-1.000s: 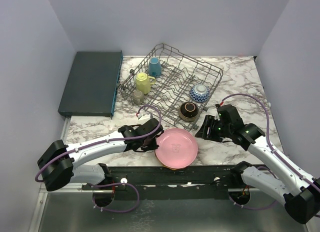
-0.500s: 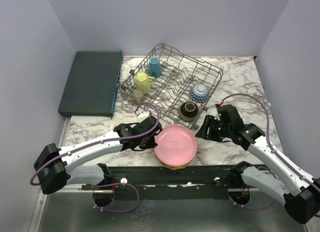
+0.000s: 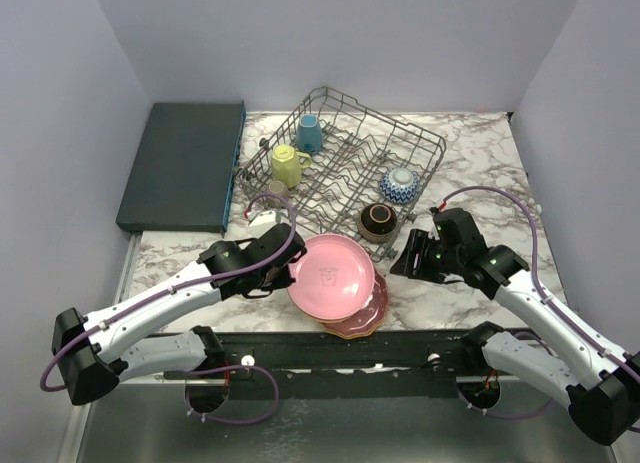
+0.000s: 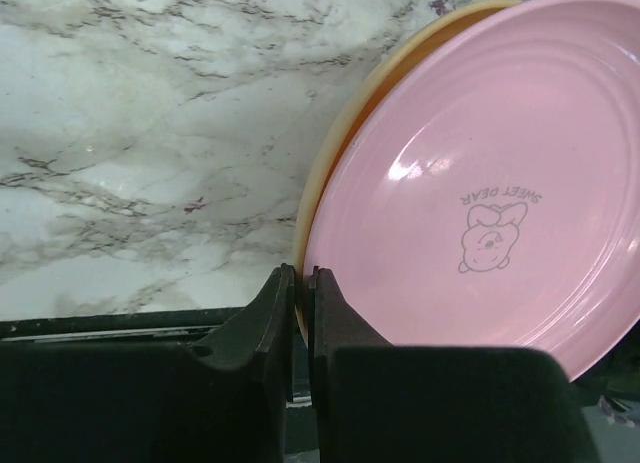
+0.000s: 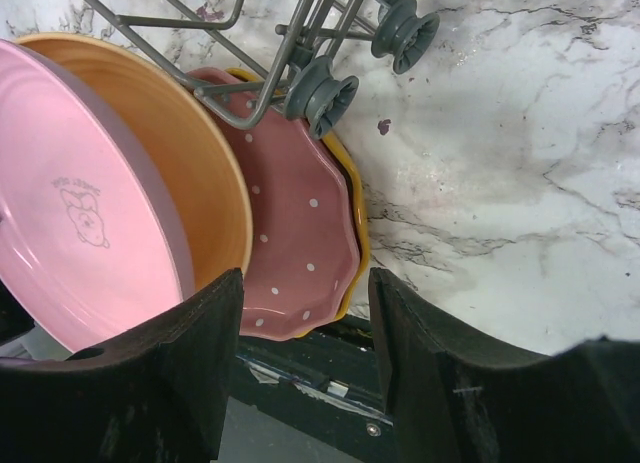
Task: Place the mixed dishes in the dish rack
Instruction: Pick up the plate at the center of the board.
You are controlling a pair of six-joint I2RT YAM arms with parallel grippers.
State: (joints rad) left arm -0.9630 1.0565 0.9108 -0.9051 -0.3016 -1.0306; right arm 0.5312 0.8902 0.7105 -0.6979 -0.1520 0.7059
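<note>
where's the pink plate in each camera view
Top external: the pink plate low centre, its left rim in the left gripper, in front of the dish rack.
Left wrist: the pink plate fills the right half, rim pinched at the bottom.
Right wrist: the pink plate at the left edge, beside a tan plate.
Shared landmark: the bear print on the plate, seen in all three.

Pale lavender walls around a white marble-patterned table, dark teal slab left.

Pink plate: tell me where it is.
Top view, front centre: the round pink plate, rim gripped by the left gripper, overlaps the dotted red plate before the grey wire dish rack.
</note>
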